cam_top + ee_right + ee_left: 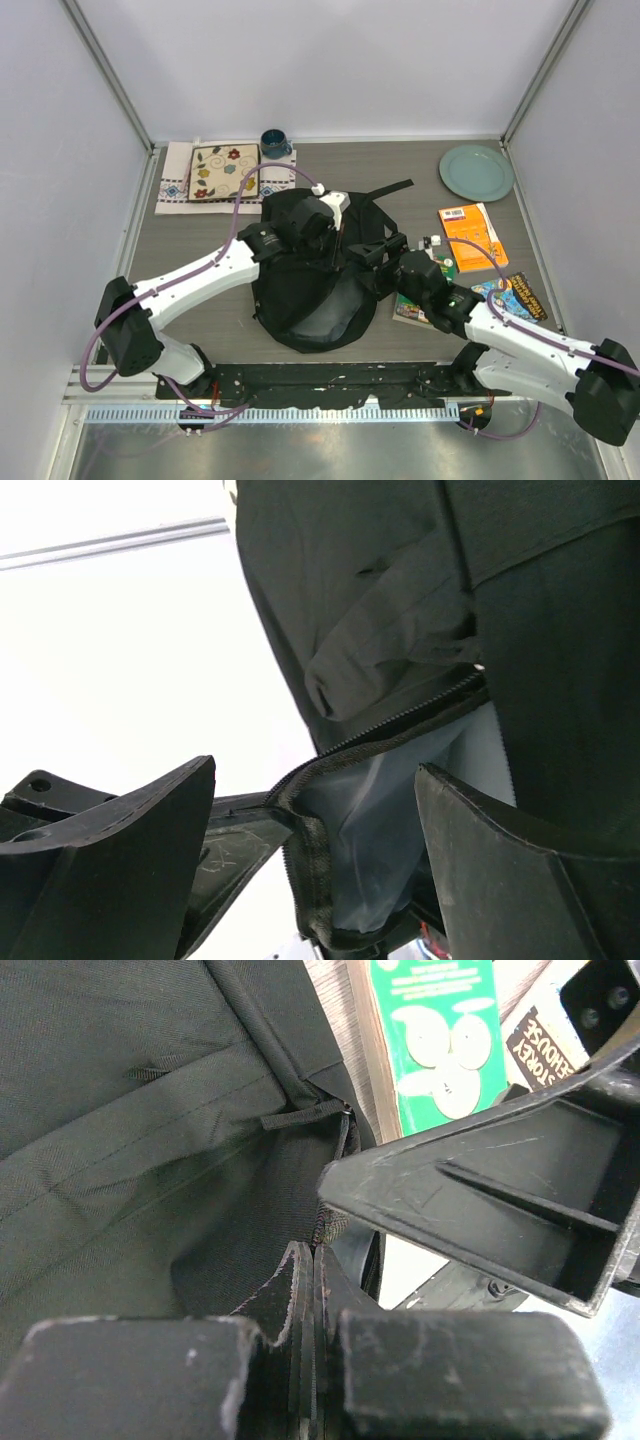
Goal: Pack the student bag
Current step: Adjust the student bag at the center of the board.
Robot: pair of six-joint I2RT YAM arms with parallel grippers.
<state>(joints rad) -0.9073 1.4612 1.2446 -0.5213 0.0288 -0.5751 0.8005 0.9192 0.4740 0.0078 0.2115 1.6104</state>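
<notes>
The student bag [310, 300] is a black backpack lying in the middle of the table, with one strap reaching toward the back right. My left gripper [338, 243] is over the bag's upper part. In the left wrist view the left gripper [315, 1252] is shut, with the zip edge of the bag [150, 1160] pinched at its tips. My right gripper [380, 252] comes in from the right. In the right wrist view the right gripper [315, 770] stands open, and the bag's zip edge and pale grey lining [370, 820] lie between its fingers.
An orange book [470, 225], a green book [440, 268] and a colourful book [518, 296] lie right of the bag. A teal plate [476, 172] sits at the back right. A dark mug [275, 143] and a floral tile [224, 172] on a cloth are at the back left.
</notes>
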